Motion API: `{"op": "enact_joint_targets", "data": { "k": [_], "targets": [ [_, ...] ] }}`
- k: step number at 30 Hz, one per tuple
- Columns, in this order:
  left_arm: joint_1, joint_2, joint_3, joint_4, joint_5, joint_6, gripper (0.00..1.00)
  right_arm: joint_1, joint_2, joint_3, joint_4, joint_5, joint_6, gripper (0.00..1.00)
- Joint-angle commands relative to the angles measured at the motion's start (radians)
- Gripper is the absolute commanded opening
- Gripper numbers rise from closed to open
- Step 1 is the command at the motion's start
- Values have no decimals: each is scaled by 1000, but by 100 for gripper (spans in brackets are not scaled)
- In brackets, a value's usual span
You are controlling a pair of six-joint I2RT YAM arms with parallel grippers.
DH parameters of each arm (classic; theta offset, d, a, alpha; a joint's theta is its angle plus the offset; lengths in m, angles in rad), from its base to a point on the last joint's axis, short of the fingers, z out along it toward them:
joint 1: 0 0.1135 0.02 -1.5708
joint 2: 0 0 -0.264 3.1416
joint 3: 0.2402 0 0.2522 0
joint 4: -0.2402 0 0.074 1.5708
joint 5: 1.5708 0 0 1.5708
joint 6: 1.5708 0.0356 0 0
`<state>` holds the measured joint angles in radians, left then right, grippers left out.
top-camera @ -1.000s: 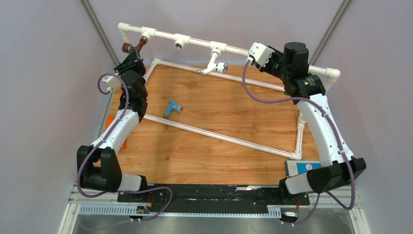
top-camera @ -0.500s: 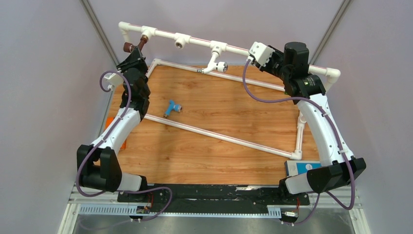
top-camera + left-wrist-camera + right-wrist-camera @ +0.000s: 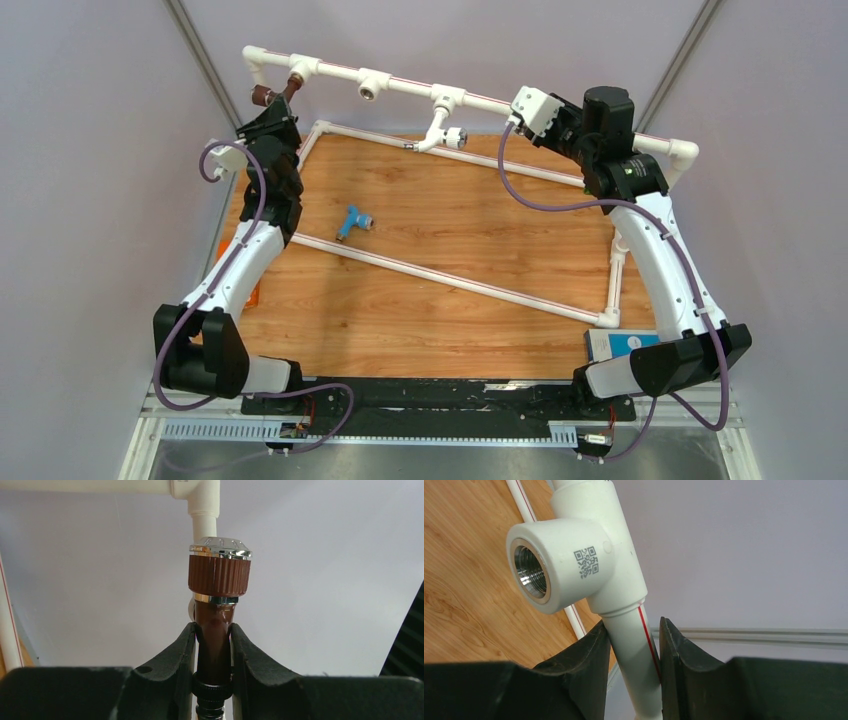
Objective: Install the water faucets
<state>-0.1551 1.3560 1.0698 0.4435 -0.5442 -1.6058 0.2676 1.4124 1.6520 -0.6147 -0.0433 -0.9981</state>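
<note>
left wrist: jaws clamp brown faucet [image 3: 215, 620] | right wrist: jaws grip pipe [image 3: 631, 645]

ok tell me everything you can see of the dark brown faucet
The dark brown faucet looks like glossy plastic: a ribbed round knob with a chrome cap and ring, a smooth neck, a black knurled collar lower down. The left gripper is shut on the neck, one finger on each side. In the top view it sits at the leftmost tee of the white pipe frame; thread depth is hidden.

Only a QR code [image 3: 586, 562] shows, printed on the tee socket [image 3: 564, 587].
</note>
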Motion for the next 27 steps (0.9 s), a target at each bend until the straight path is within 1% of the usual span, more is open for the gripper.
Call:
{"op": "enact_joint_targets", "data": {
  "k": [1,6,15,23,27],
  "targets": [
    [-14,37,25,12,145,44,0,22,2,-28,-46,-95,174,0],
    [-17,49,6,12,173,83,0,22,2,-31,-46,-98,176,0],
    [-8,46,-64,20,162,132,0,21,2,-35,-43,-101,174,0],
    [83,25,-61,8,269,153,0,22,2,-38,-40,-105,173,0],
    [126,19,-24,-29,357,167,0,21,0,-38,-40,-104,173,0]
  ]
}}
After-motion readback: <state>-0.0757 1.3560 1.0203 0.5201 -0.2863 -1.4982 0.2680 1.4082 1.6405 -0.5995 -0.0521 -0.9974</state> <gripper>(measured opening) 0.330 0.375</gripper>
